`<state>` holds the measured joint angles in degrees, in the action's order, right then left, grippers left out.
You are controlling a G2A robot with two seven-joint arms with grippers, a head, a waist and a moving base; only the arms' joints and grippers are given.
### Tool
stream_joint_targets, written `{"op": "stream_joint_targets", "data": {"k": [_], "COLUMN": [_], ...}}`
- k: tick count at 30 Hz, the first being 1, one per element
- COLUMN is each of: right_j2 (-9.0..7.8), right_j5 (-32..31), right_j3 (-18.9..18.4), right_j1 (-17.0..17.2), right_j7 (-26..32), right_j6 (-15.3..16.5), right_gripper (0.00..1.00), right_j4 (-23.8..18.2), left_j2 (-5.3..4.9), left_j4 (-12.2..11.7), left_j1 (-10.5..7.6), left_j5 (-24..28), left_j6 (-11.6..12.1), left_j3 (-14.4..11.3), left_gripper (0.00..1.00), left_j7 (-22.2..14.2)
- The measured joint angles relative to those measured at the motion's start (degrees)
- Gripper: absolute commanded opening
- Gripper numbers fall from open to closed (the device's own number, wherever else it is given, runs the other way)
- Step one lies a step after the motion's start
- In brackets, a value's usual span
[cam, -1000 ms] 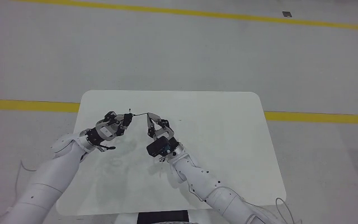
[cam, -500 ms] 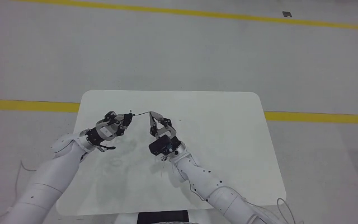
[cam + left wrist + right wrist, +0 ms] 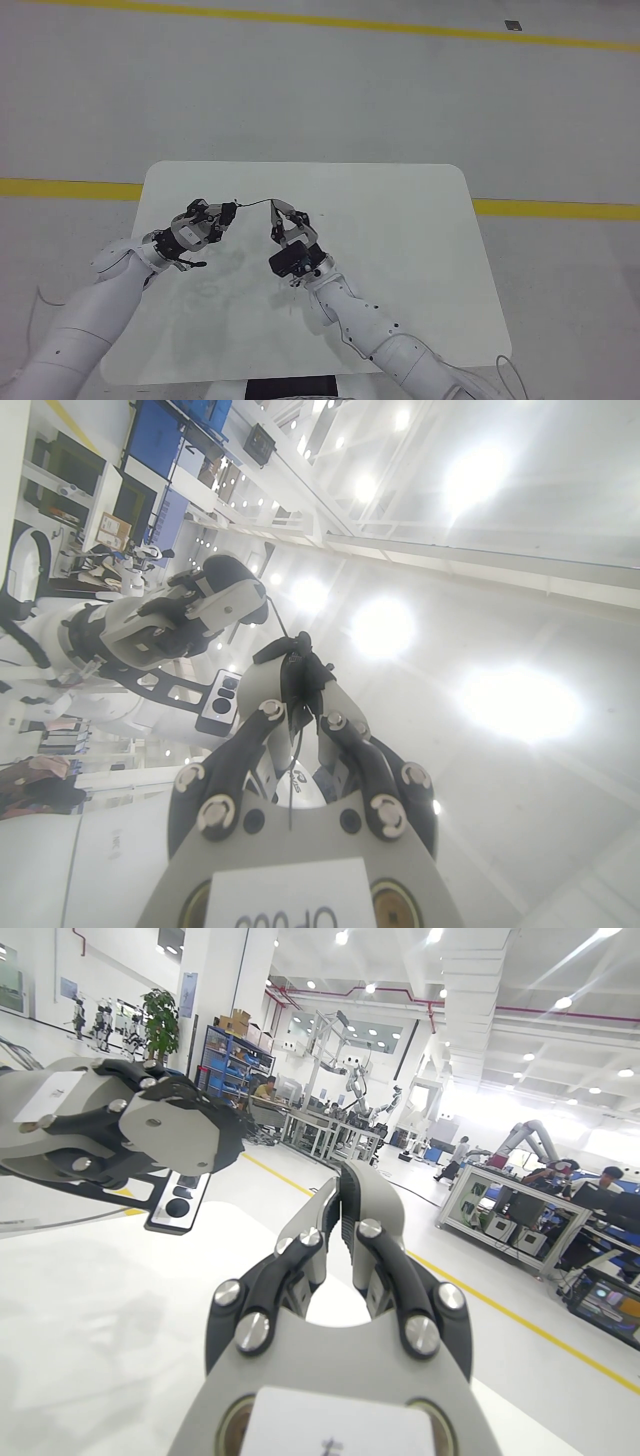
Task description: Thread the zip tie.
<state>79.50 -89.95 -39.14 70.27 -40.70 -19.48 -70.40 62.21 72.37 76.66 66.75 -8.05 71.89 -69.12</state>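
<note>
A thin black zip tie (image 3: pixel 252 203) spans the short gap between my two grippers above the white table (image 3: pixel 400 230). My left gripper (image 3: pixel 229 211) is shut on one end of it; in the left wrist view the tie's head (image 3: pixel 302 641) sits at the fingertips and its strap (image 3: pixel 295 750) runs back between the fingers. My right gripper (image 3: pixel 275 208) is shut on the other end, and the left wrist view shows the strand (image 3: pixel 278 619) rising to the right gripper (image 3: pixel 260 600). In the right wrist view my right gripper (image 3: pixel 342 1175) has its pads pressed together, with the left gripper (image 3: pixel 220 1138) close by.
The white table (image 3: pixel 100 1278) under both arms is bare, with a yellow floor line (image 3: pixel 560 208) beyond its right side. Workbenches and people stand far off in the hall behind.
My right gripper has shifted slightly to the right with its end of the zip tie. The left arm has stayed put.
</note>
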Motion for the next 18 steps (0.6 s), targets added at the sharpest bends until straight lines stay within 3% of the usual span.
{"op": "stream_joint_targets", "data": {"k": [18], "right_j2": [0.04], "right_j5": [0.0], "right_j3": [-0.8], "right_j1": [0.6], "right_j7": [-0.3], "right_j6": [0.0], "right_gripper": [0.00], "right_j4": [-0.2], "left_j2": [0.00], "left_j4": [0.0], "left_j1": [0.00], "left_j5": [0.0], "left_j6": [0.0], "left_j3": [0.0], "left_gripper": [0.00], "left_j7": [0.0]}}
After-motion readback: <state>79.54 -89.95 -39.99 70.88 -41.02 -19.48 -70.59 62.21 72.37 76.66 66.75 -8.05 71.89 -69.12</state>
